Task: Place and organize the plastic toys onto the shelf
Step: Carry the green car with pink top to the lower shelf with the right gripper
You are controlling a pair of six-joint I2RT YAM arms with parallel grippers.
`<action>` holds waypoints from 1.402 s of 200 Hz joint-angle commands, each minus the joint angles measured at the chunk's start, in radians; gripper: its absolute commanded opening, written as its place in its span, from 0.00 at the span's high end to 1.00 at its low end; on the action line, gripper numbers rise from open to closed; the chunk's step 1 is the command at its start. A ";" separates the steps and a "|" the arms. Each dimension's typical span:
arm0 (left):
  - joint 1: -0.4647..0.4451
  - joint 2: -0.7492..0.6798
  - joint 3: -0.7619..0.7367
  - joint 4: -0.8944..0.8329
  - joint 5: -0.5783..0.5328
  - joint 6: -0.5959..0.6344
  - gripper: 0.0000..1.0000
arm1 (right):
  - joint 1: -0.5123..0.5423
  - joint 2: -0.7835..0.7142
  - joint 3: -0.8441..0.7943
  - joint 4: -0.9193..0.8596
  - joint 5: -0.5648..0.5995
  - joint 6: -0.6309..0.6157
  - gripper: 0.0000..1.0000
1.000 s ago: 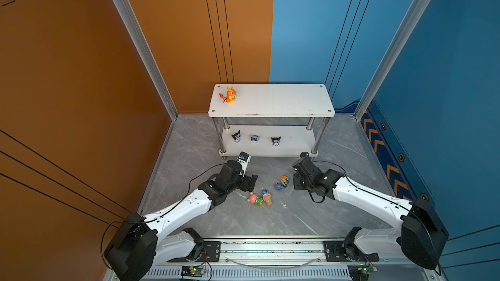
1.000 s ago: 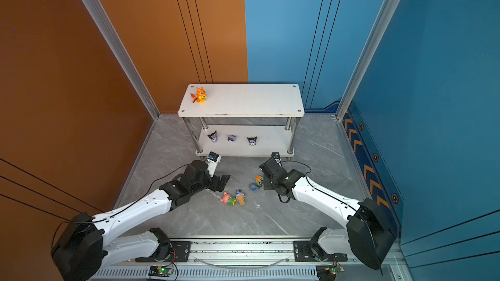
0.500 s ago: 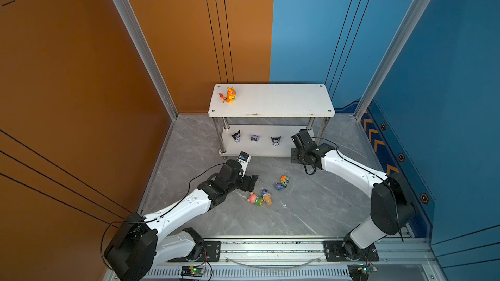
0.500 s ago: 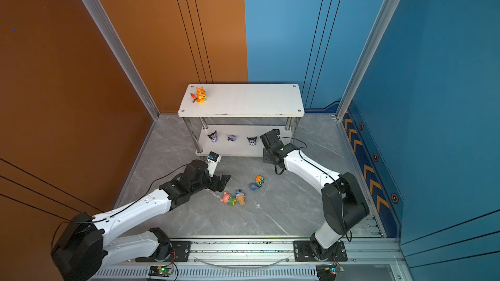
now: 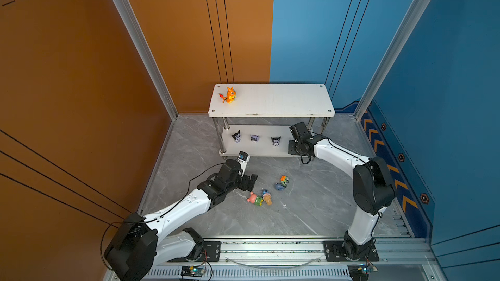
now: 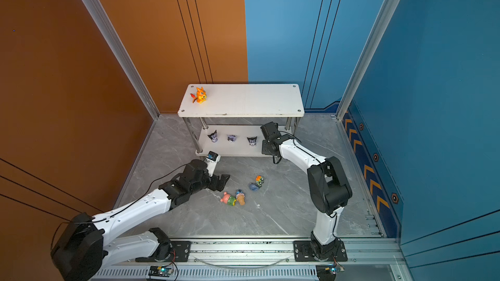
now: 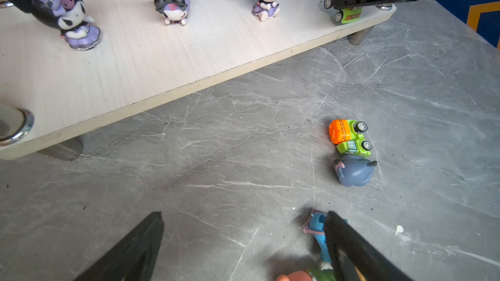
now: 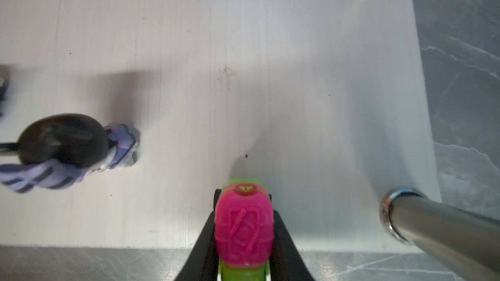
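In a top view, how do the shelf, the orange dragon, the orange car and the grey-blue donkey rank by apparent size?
Largest: shelf.
Next: orange dragon.
Last: orange car and grey-blue donkey, which look about alike, so unranked.

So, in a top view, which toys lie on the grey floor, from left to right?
Pink plastic bear, blue plastic creature on a tan cone, grey-blue plastic donkey, orange and green blocky car.
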 commanded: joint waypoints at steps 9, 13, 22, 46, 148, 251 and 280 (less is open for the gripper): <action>0.012 -0.021 -0.011 0.002 0.019 -0.006 0.06 | -0.015 0.037 0.062 0.011 -0.018 -0.011 0.73; 0.012 -0.020 -0.011 0.003 0.019 -0.007 0.06 | -0.016 0.042 0.068 0.011 -0.018 -0.011 0.73; 0.014 -0.019 -0.011 0.004 0.020 -0.007 0.06 | -0.019 0.054 0.079 0.010 -0.020 -0.011 0.73; 0.017 -0.014 -0.008 0.007 0.025 -0.007 0.06 | -0.027 0.086 0.113 0.009 -0.027 -0.008 0.73; 0.029 -0.013 -0.012 0.011 0.034 -0.007 0.06 | -0.042 0.156 0.209 -0.042 0.003 -0.011 0.71; 0.031 -0.025 -0.017 0.011 0.038 -0.008 0.06 | -0.035 0.132 0.180 -0.057 0.024 -0.015 0.63; 0.032 -0.034 -0.023 0.009 0.036 -0.009 0.06 | -0.028 0.099 0.150 -0.046 0.021 -0.014 0.58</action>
